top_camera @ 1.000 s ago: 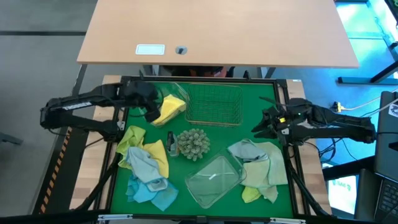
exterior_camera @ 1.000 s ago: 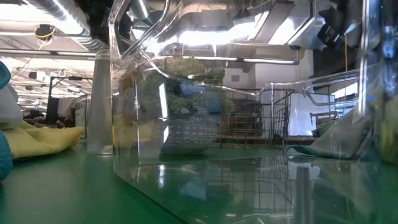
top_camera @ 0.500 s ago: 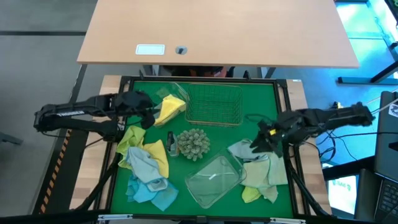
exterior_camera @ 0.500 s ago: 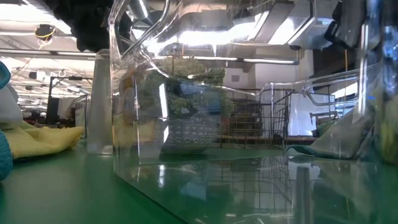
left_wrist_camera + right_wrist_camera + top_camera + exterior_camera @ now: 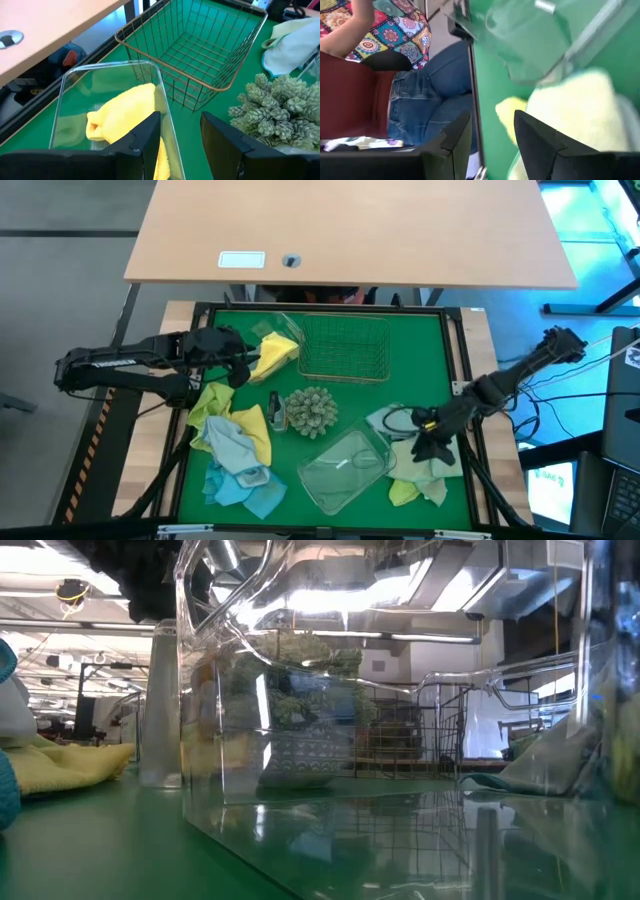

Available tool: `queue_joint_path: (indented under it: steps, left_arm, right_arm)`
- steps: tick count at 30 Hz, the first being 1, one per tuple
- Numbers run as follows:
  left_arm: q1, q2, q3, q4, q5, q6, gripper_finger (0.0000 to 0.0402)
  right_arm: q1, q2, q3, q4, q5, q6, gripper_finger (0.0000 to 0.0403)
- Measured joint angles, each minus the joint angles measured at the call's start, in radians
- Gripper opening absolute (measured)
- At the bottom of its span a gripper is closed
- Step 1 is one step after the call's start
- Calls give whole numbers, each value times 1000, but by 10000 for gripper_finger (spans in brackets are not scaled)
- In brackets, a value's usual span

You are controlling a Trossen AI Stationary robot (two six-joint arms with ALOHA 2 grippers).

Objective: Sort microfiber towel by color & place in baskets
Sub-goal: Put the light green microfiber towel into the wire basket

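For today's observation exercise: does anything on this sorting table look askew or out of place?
Yes. One clear tub sits skewed to the table edges, empty, while the wire basket lies square. A spiky ball sits mid-table among the towels. The right pincer hangs open over the pale green towel.

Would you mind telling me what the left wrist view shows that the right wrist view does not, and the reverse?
Only the left wrist view shows the wire basket, the spiky ball, a yellow towel in a clear tub and the open left gripper. Only the right wrist view shows a seated person, another clear tub, a lime towel and the open right gripper. Both show the green table.
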Motion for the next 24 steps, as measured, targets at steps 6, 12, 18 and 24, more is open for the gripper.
queue_joint_path:
  steps: [6,12,18,24]
  left_arm:
    - [0,0,0,3,0,2,133]
    - [0,0,0,3,0,2,133]
    - [0,0,0,3,1,2,133]
    - [0,0,0,3,1,1,133]
  right_arm:
    - [72,12,0,-85,0,186,147]
    - [106,12,0,-315,-16,338,147]
    - [103,12,0,-485,-72,414,147]
    - [103,12,0,-485,23,415,147]
